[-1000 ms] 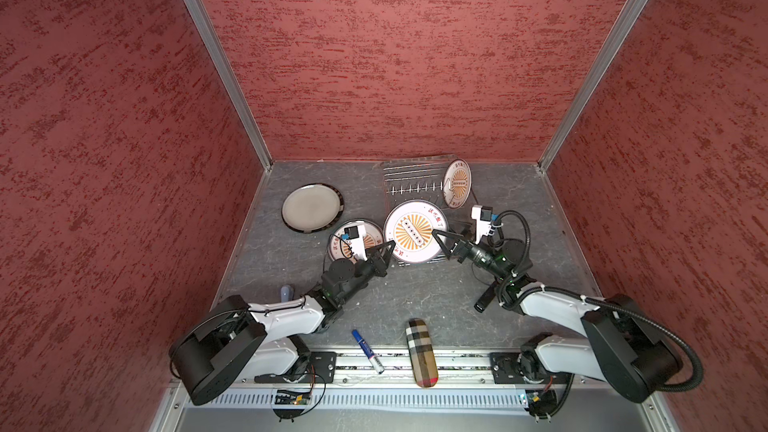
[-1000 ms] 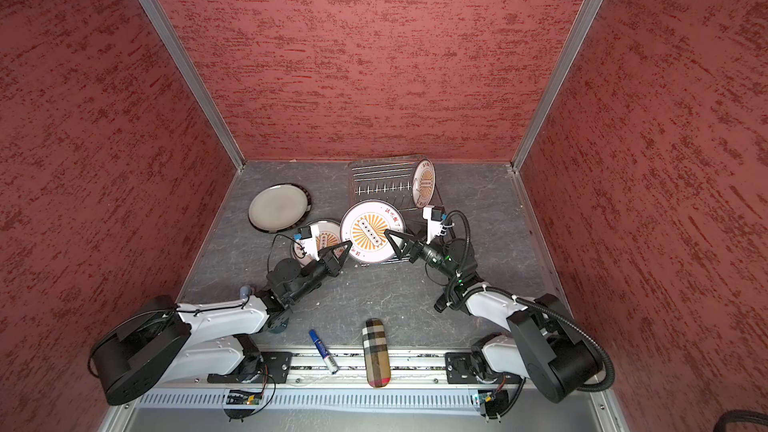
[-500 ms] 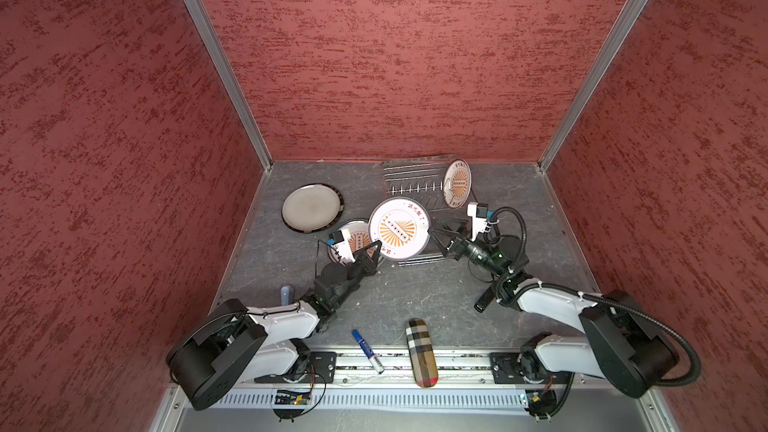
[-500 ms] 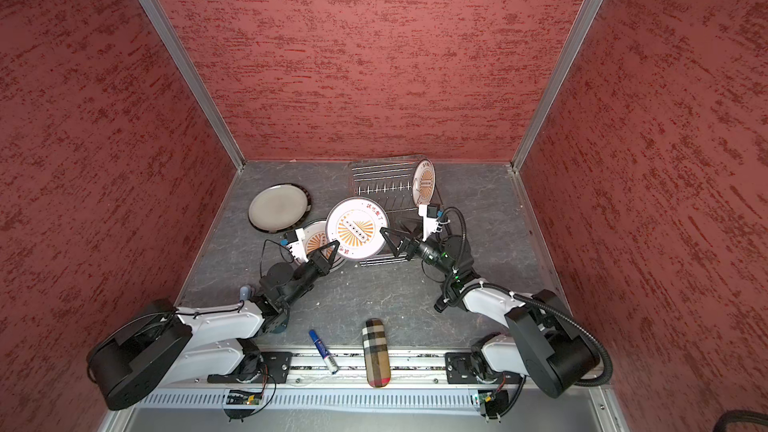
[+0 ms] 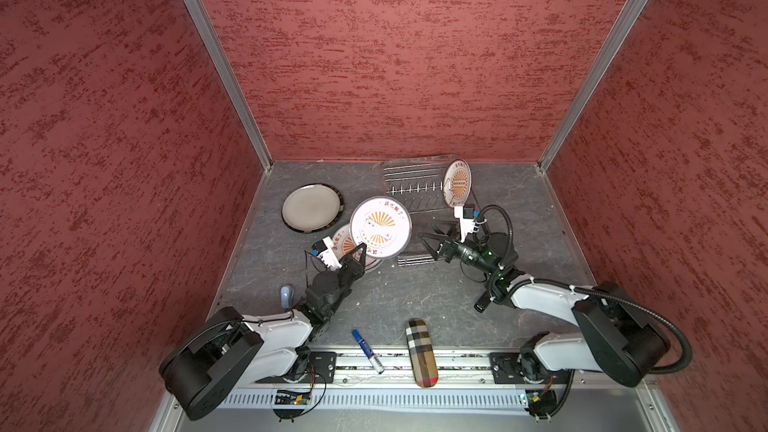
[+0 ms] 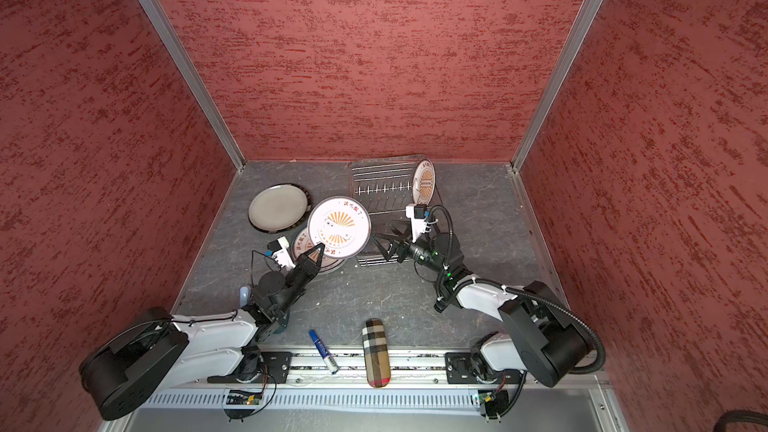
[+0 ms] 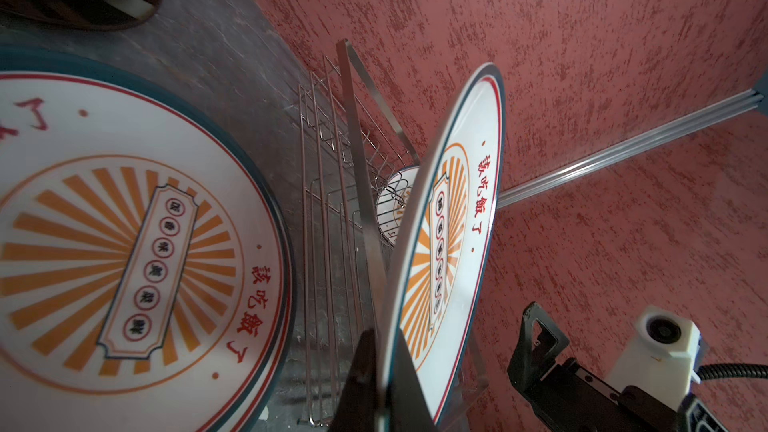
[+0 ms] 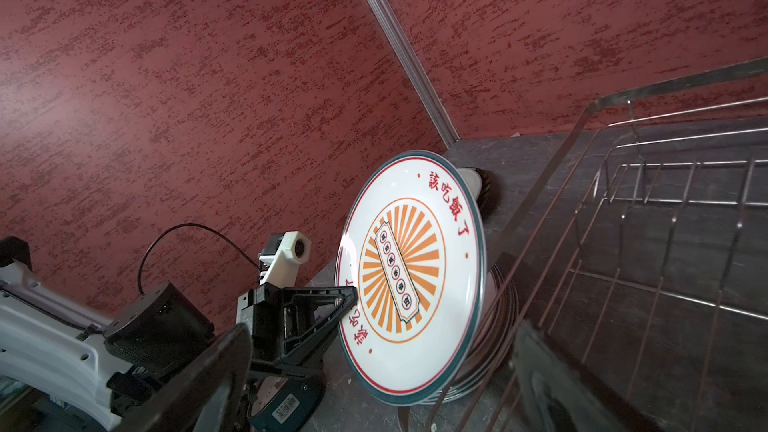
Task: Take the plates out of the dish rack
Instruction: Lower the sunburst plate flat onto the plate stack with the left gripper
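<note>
1. The left gripper pinches the held plate at its near rim. The left wrist view shows that rim between the fingers, with the plate tilted on edge.
2. The right gripper, jaws wide, hangs just right of it, apart.
3. The flat plate shows its face to the left wrist; in both top views the held plate covers part of it.
4. Farther back, the dish rack holds one standing plate at its right end.

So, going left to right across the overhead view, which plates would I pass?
First the plain grey plate lying flat → the flat sunburst plate → the held sunburst plate, in the left gripper → the upright sunburst plate in the dish rack.
</note>
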